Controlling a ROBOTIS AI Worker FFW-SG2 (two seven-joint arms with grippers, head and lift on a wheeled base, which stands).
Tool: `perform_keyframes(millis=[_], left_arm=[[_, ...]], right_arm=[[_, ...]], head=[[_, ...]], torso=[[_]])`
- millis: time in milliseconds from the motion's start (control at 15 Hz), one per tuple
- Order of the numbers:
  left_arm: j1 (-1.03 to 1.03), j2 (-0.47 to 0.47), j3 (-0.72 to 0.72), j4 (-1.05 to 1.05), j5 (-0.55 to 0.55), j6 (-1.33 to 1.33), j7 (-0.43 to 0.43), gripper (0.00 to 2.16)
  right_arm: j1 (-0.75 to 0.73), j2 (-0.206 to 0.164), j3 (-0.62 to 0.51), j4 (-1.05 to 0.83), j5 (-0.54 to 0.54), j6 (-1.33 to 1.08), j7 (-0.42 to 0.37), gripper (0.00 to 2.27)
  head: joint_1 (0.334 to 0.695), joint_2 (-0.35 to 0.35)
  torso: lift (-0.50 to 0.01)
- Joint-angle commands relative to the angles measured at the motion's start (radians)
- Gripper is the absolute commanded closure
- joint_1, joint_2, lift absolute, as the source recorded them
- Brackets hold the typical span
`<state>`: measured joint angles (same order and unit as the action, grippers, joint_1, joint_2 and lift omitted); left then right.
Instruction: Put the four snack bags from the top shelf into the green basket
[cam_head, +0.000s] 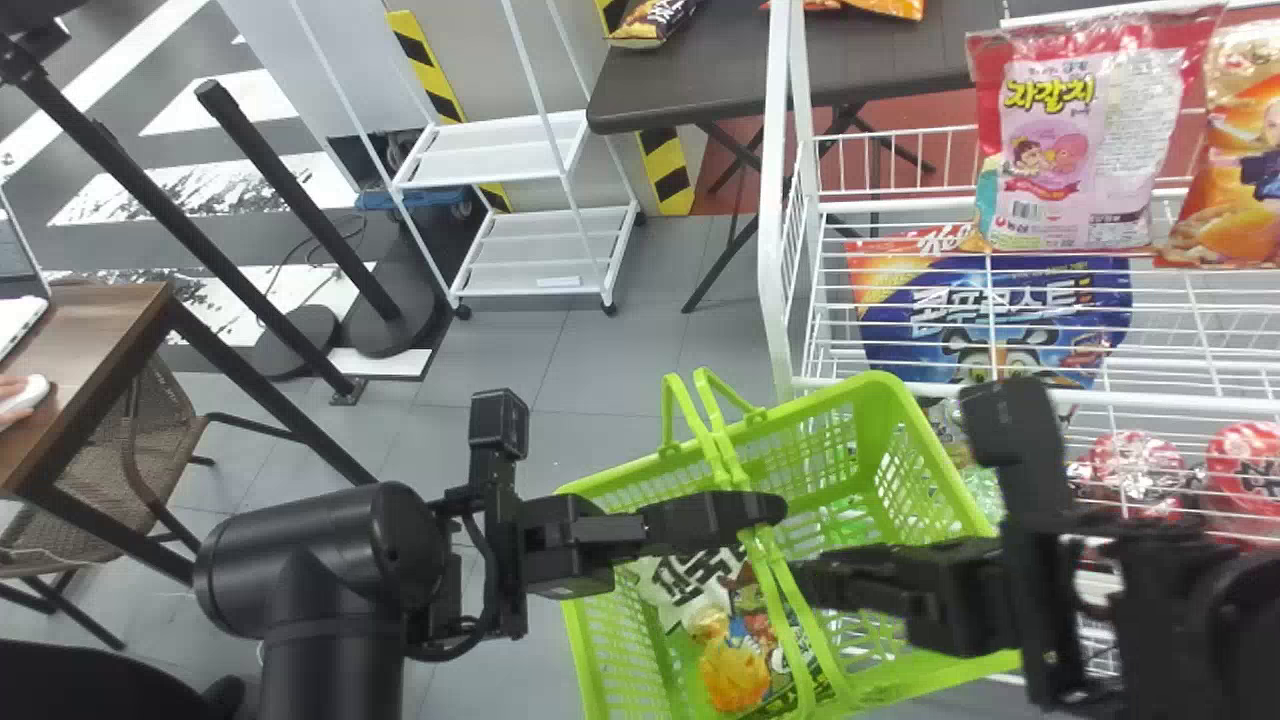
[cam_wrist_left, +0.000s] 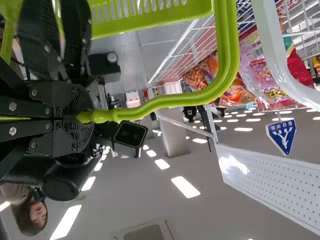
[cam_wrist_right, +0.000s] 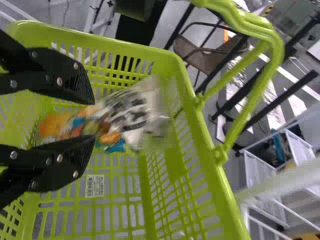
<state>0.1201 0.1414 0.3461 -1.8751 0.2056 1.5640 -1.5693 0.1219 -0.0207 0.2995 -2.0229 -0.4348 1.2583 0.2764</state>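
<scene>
In the head view my left gripper (cam_head: 768, 510) is at the green basket's (cam_head: 935, 450) raised handles; in the left wrist view my left gripper (cam_wrist_left: 82, 118) is shut on the green handle (cam_wrist_left: 175, 100). My right gripper (cam_head: 808, 580) is over the basket. In the right wrist view the right gripper (cam_wrist_right: 94, 119) stands open, its two fingers apart above the basket interior. A white bag (cam_wrist_right: 137, 112) with dark print and an orange-and-blue part lies inside. On the top shelf stand a pink snack bag (cam_head: 1080, 150) and, right of it, an orange bag (cam_head: 1225, 200).
A blue bag (cam_head: 990, 310) lies under the top shelf's wires, with red-and-white packs (cam_head: 1140, 465) lower down. The white rack post (cam_head: 775, 200) rises behind the basket. A dark table (cam_head: 700, 80) holds more bags. A wooden desk (cam_head: 90, 340) stands at far left.
</scene>
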Motion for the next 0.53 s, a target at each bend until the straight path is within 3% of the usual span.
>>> perform_keyframes(millis=[0, 67, 267, 333, 467], left_arm=[[-0.002, 0.001, 0.008, 0.001, 0.0, 0.007, -0.011, 2.15], [-0.002, 0.003, 0.011, 0.002, 0.0, 0.007, -0.011, 2.15], [-0.002, 0.003, 0.014, 0.004, 0.0, 0.007, -0.011, 2.15], [-0.002, 0.003, 0.014, 0.004, 0.0, 0.007, -0.011, 2.15], [-0.002, 0.003, 0.011, 0.005, 0.0, 0.007, -0.011, 2.15]], right_arm=[[0.016, -0.002, -0.126, -0.128, -0.002, 0.066, 0.004, 0.06], [0.016, -0.002, -0.183, -0.169, -0.002, 0.073, 0.004, 0.06], [-0.061, -0.002, -0.324, -0.208, 0.045, 0.054, -0.003, 0.07], [-0.108, -0.004, -0.345, -0.178, 0.085, 0.036, -0.005, 0.07], [-0.186, -0.004, -0.342, -0.06, 0.159, -0.096, -0.028, 0.07]], head=[[0.695, 0.35], [0.695, 0.35], [0.695, 0.245], [0.695, 0.177], [0.695, 0.113]], torso=[[0.0], [0.0], [0.0], [0.0], [0.0]])
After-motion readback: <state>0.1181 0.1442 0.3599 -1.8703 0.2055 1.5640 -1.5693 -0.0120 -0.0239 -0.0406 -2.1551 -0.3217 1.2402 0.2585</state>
